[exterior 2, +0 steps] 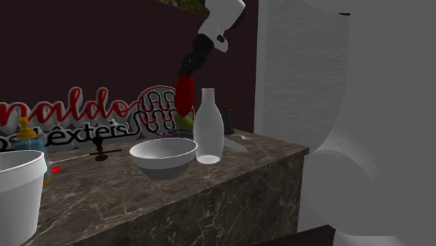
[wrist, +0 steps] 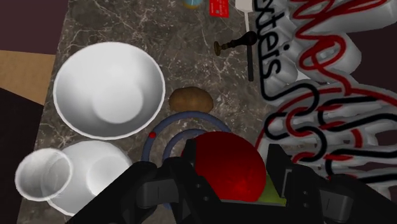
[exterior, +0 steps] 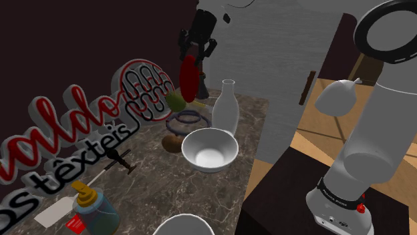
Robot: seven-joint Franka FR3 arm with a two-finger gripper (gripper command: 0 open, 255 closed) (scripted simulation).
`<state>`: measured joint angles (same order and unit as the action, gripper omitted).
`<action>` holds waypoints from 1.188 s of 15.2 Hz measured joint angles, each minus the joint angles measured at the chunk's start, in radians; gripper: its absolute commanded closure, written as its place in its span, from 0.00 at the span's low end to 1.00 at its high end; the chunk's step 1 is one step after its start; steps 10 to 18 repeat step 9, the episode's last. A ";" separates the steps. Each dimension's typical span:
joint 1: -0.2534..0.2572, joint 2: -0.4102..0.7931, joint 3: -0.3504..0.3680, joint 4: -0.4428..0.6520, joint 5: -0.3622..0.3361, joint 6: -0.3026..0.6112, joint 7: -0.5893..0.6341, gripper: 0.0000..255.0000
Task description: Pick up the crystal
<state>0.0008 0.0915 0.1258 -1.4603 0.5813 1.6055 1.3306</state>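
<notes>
Lift stage. The hand, fingers clasped around the red crystal, holds it apparently clear of the worktop's far end, near the bottle. Next move probably calls for a straight rise with a firm grip.

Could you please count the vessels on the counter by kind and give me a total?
Bowl: 1
Tub: 1
Bottles, white and blue: 2
Total: 4
Not counted: the red crystal, held aloft.
</notes>
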 measured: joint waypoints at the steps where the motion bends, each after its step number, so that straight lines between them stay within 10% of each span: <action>1: -0.001 0.008 -0.001 0.023 -0.001 -0.013 0.007 1.00; 18: -0.004 0.050 -0.001 0.177 -0.004 -0.110 0.065 1.00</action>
